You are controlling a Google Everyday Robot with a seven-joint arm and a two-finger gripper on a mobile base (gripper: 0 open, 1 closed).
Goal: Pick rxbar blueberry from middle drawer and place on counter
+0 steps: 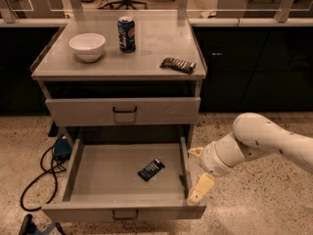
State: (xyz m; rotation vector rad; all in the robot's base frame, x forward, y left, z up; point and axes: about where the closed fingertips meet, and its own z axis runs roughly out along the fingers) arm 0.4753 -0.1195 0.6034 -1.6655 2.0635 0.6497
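Note:
The rxbar blueberry (151,169), a dark navy bar with pale bands, lies flat and slanted on the floor of the open middle drawer (124,210), right of its middle. My gripper (198,170) is at the drawer's right wall, just outside it, right of the bar and apart from it. Its two pale fingers (201,188) are spread open and hold nothing. The counter (151,43) is the pale-grey top of the cabinet, above.
On the counter stand a white bowl (87,46) at the left, a blue soda can (126,34) in the middle and a brownish ridged wrapped bar (178,65) near the right edge. The upper drawer front (122,111) is shut. Cables (41,177) lie on the floor at the left.

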